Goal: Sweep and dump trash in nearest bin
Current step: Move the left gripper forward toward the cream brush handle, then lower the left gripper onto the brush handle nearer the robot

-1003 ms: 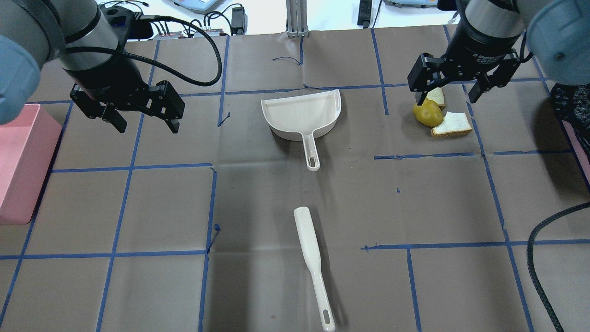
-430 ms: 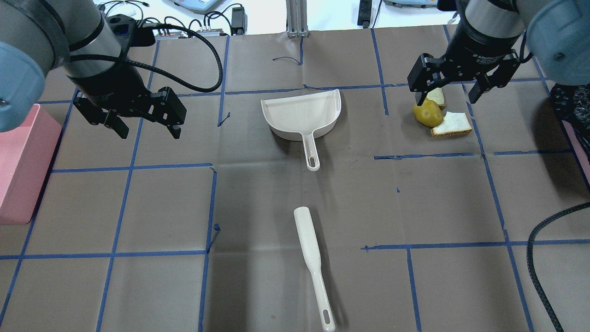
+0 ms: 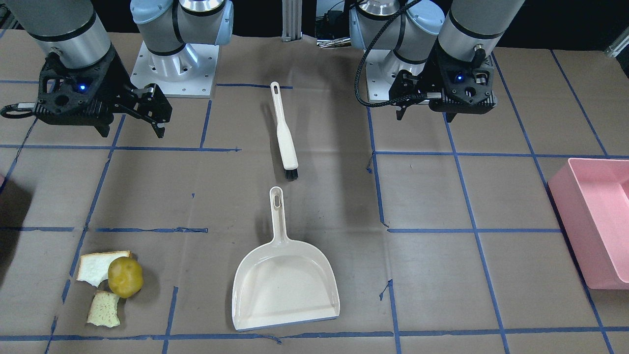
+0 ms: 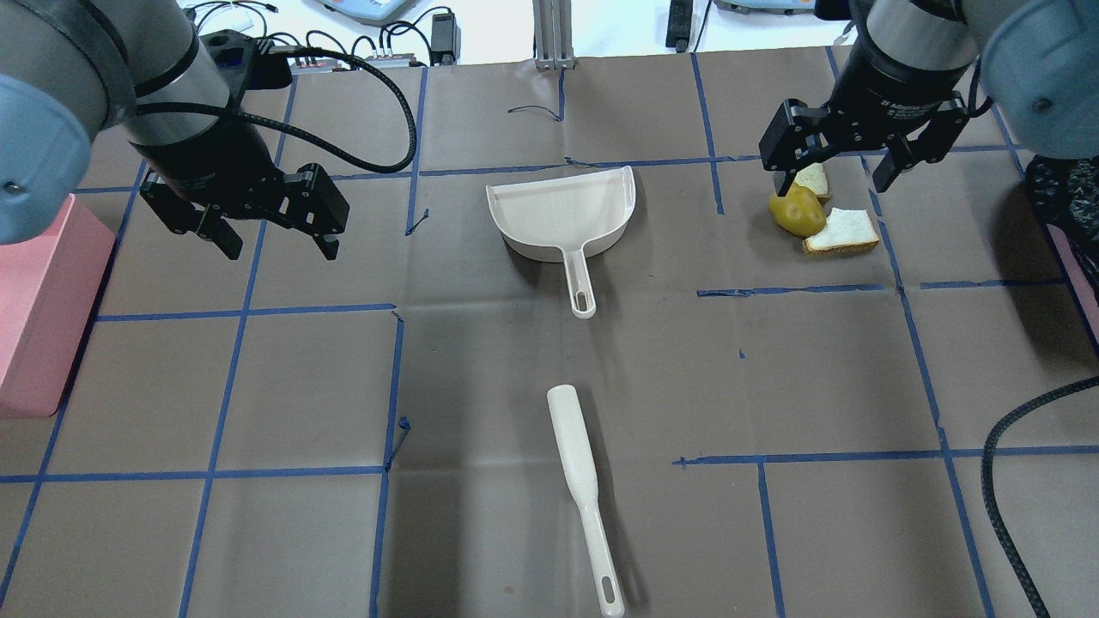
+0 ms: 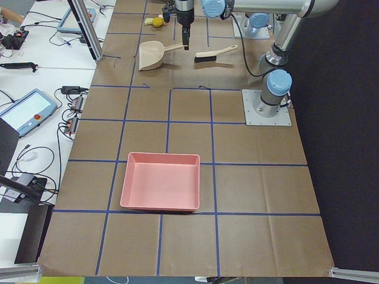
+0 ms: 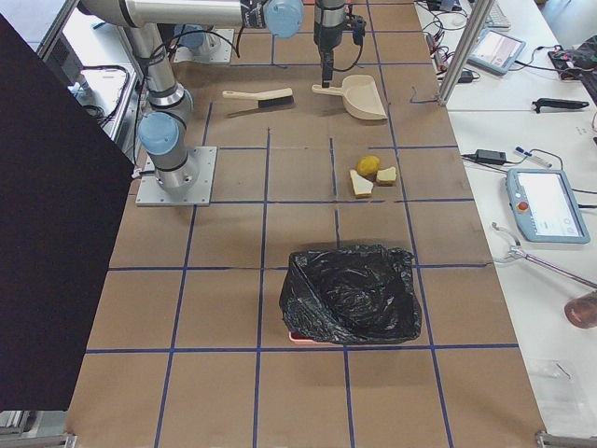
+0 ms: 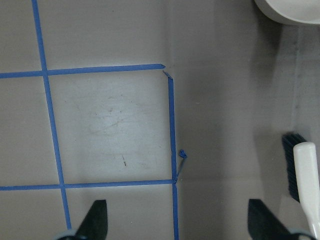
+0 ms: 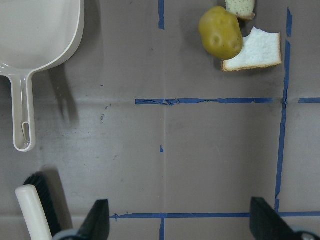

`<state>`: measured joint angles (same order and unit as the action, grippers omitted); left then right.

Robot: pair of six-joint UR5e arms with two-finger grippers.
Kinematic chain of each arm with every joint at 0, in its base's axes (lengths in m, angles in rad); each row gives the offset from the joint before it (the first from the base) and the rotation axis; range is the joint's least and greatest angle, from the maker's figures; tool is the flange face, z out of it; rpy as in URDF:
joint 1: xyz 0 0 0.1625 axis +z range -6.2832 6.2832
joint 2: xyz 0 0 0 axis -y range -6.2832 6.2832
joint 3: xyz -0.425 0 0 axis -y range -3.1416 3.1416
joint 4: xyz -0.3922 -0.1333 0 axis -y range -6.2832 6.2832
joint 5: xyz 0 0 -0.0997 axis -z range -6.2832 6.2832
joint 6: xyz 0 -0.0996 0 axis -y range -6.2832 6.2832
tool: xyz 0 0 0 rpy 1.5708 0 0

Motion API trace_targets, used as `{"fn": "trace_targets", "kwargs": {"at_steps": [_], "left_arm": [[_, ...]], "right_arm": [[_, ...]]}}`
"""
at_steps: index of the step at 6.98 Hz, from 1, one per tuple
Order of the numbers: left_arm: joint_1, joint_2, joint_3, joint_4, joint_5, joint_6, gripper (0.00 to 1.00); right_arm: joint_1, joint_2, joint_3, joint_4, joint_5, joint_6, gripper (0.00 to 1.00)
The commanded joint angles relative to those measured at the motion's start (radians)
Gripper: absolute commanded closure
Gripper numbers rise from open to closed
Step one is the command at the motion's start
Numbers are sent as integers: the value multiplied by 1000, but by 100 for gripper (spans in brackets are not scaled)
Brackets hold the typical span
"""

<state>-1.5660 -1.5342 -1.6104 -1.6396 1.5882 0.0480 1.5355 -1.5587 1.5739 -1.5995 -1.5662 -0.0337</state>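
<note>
The trash lies at the far right: an olive-yellow fruit (image 4: 797,211) between two bitten bread pieces (image 4: 846,232) (image 4: 812,180). It also shows in the front view, fruit (image 3: 125,277), and in the right wrist view, fruit (image 8: 220,32). A cream dustpan (image 4: 562,215) lies mid-table with its handle toward me. A cream brush (image 4: 577,468) lies nearer me. My right gripper (image 4: 833,182) is open and empty, hovering high by the trash. My left gripper (image 4: 279,249) is open and empty, left of the dustpan.
A pink bin (image 4: 34,300) stands at the table's left edge. A bin lined with a black bag (image 6: 350,294) stands at the right end, nearer the trash. Blue tape lines grid the brown table (image 4: 515,360). A black cable (image 4: 1000,481) hangs at the right.
My left gripper has barely moved, still open. The right gripper, dustpan, brush and trash have not moved.
</note>
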Motion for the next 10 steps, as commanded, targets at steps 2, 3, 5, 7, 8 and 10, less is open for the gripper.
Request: {"fn": "trace_targets", "kwargs": {"at_steps": [2,3,5,7,8,10], "left_arm": [[0,-9,1,1,4,-4,0],[-2,-17,3,1,1,-7,0],[-40,-15,6,1,-13,-109,0],[-135,-20,6,18,-13,-178,1],[-169,-30,7,20,-14,-271,0],[-271,-81,12,61,-13,-417,1]], "right_arm": [[0,0,0,1,0,0,0],[0,0,0,0,0,0,0],[0,0,1,0,0,0,0],[0,0,0,0,0,0,0],[0,-1,1,0,0,0,0],[0,0,0,1,0,0,0]]}}
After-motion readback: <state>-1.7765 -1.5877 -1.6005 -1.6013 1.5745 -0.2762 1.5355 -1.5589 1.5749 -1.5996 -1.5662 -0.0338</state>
